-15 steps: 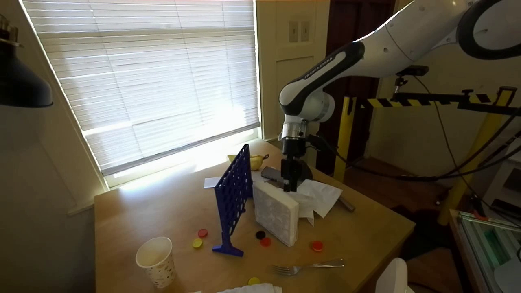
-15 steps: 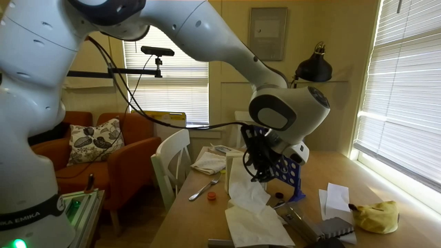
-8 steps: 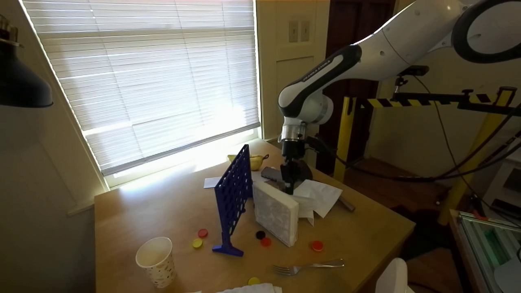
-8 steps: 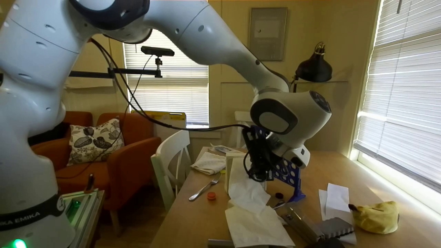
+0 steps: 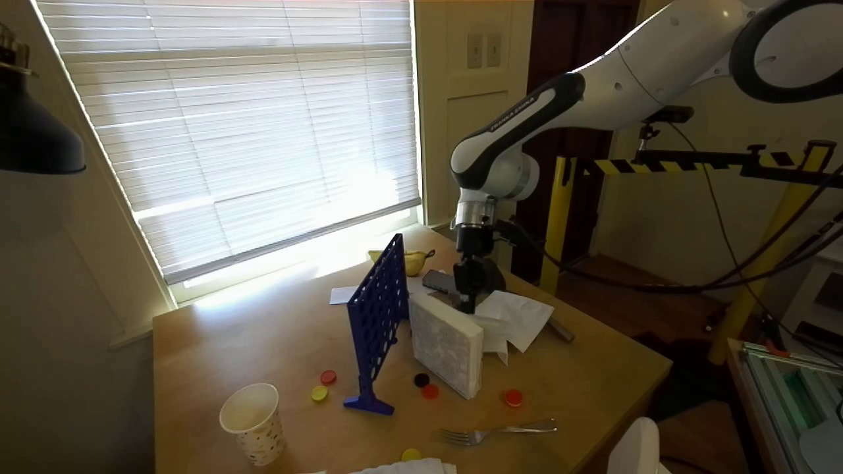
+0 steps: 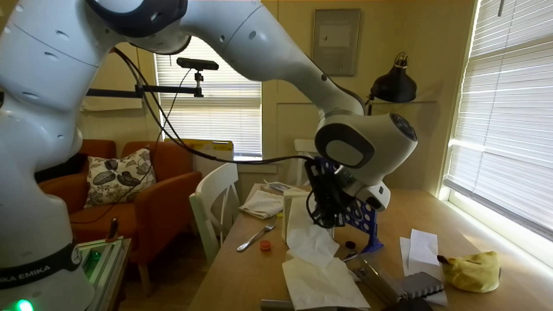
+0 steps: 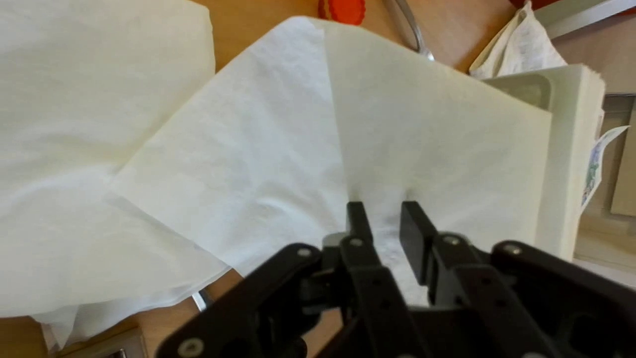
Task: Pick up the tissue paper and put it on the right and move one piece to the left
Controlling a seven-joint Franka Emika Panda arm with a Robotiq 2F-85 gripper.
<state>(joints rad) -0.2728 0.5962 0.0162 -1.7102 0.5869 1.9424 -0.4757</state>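
Claw pointing down, fingers a narrow gap apart, white showing between; cannot tell whether the tips touch paper
Tissue sheet beneath it, one end bent up against the upright white block, other end lapping over the tissue paper, which lies flat toward the table edge facing the yellow posts
Widest open room: wood from the blue grid frame to the edge below the window blinds; narrower strip between block and the edge beside the white chair, fork lying there
Paper cup stands nearer the edge opposite the posts
Count in an exterior view: red discs at three spots, yellow discs two, black disc one; fork, cup, frame, one each
Table top light wood, glare along the window edge; blinds lowered, black lamp by the wall, orange armchair with a patterned pillow in the room beyond
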